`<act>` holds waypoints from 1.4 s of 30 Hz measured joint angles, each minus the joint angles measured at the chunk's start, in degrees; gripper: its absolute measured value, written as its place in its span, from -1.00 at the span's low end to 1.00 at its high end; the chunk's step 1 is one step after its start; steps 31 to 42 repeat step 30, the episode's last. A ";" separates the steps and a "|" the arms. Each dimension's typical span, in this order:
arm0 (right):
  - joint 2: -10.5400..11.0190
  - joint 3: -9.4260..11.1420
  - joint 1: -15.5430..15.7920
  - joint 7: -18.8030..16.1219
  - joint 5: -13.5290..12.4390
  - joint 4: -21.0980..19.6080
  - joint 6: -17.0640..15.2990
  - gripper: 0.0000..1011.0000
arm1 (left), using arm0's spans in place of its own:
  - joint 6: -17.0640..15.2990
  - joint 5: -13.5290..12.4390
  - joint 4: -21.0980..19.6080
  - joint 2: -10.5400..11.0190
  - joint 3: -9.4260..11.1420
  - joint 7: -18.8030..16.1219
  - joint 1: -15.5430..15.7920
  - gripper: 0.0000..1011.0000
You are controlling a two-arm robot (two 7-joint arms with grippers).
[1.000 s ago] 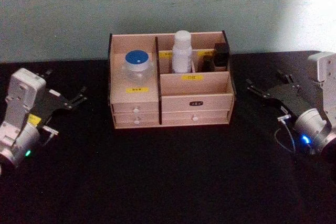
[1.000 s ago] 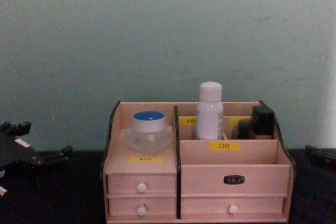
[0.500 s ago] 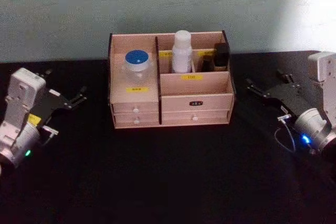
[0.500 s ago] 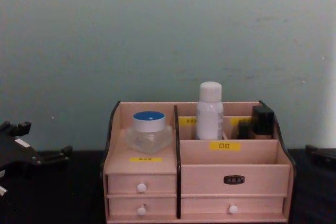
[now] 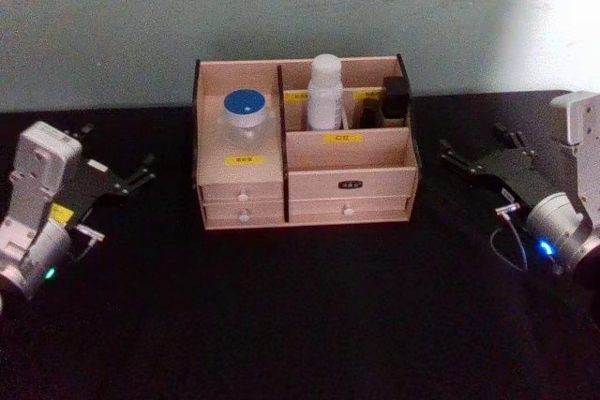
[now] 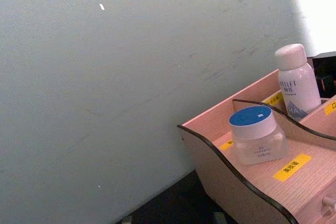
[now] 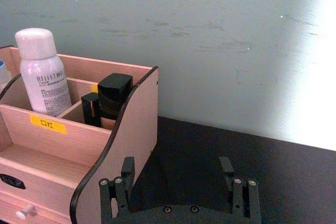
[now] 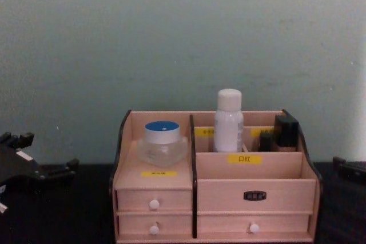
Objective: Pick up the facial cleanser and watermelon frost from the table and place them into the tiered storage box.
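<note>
The tiered storage box [image 5: 375, 173] stands at the middle back of the black table. The facial cleanser [image 5: 325, 91] stands upright in its rear middle compartment, and the watermelon frost [image 5: 245, 111] sits on the left upper tier. From the chest view the bottle [image 8: 228, 121] rises above the jar [image 8: 162, 142]. My left gripper [image 5: 117, 155] hovers open above the table to the left of the box, holding nothing. My right gripper [image 5: 472, 144] hovers open to the right of the box, and its fingers [image 7: 118, 190] stand wide apart and bare in the right wrist view.
Small black containers [image 5: 394, 98] fill the box's rear right compartment, beside the bottle [image 7: 42, 72]. A pale green wall [image 5: 300, 7] closes off the table right behind the box. Bare black tabletop [image 5: 309, 306] stretches in front of the box.
</note>
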State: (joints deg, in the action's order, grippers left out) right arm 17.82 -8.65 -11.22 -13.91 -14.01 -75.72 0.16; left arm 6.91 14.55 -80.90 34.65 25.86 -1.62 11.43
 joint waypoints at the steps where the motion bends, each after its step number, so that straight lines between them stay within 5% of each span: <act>1: 0.00 0.00 0.00 0.00 -0.01 0.00 0.00 0.98 | 0.00 0.00 0.00 0.00 0.00 0.00 0.00 0.98; 42: 0.00 0.00 0.00 -0.01 -0.04 0.00 0.02 0.98 | 0.00 0.00 0.00 0.00 0.00 0.00 0.00 0.98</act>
